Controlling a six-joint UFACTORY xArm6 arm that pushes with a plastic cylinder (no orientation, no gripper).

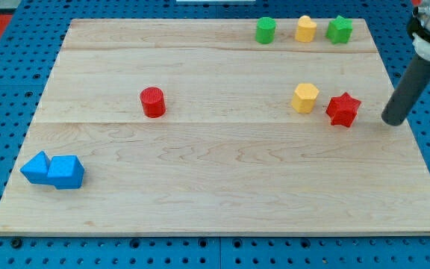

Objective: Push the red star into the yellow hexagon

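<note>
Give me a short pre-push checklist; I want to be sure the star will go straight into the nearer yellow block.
1. My tip on the view's right of the red star, apart from it: ok.
2. Tip, star and yellow hexagon roughly in line: ok.
3. Gap between star and hexagon free: ok.
4. Star not yet touching hexagon: ok.
5. Other yellow block, green blocks and red cylinder away from the path: ok.

Nothing here can be read: there is no lettering, number, label or brand mark on the board (222, 187), on any of the blocks, or on the dark rod (413, 86).
</note>
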